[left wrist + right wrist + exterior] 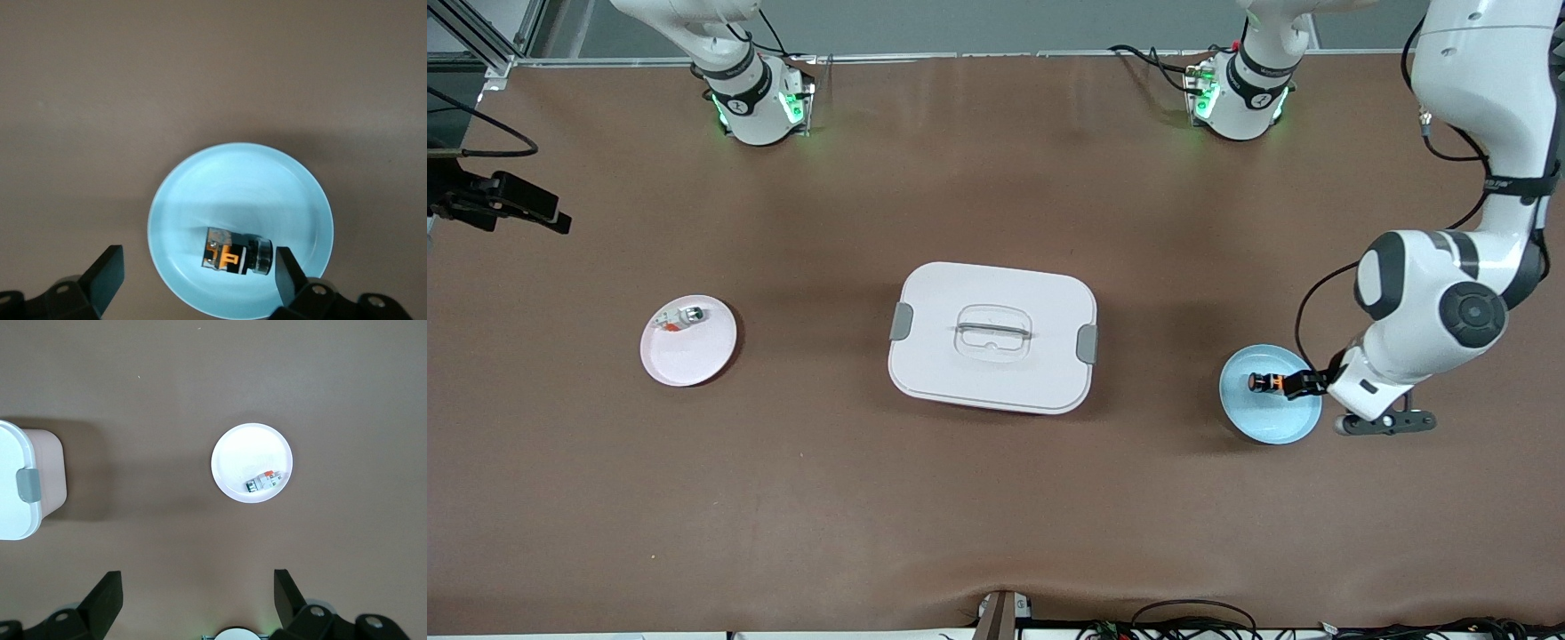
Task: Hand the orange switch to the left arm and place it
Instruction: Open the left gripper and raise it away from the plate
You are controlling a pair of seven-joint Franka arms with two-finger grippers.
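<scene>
While the orange switch (237, 252) lay on the blue plate (1249, 416), the left gripper (195, 273) hung above, fingers wide, holding nothing; placement done, gripper moving away. The right gripper (198, 595) waited open, high above the table.

A pink plate (688, 341) sits on the brown worktop (996, 498), holding a small white-and-silver part (679, 319); a pale blue plate (1270, 406) sits well apart.

The brown worktop (800, 498) looks matt and faintly grainy. The large white rounded-rectangular plastic box (992, 338) is smooth with a soft sheen, and its recessed lid handle is clear. The pale blue round plate (200, 200) is smooth, as is the pale pink round plate (685, 360).
</scene>
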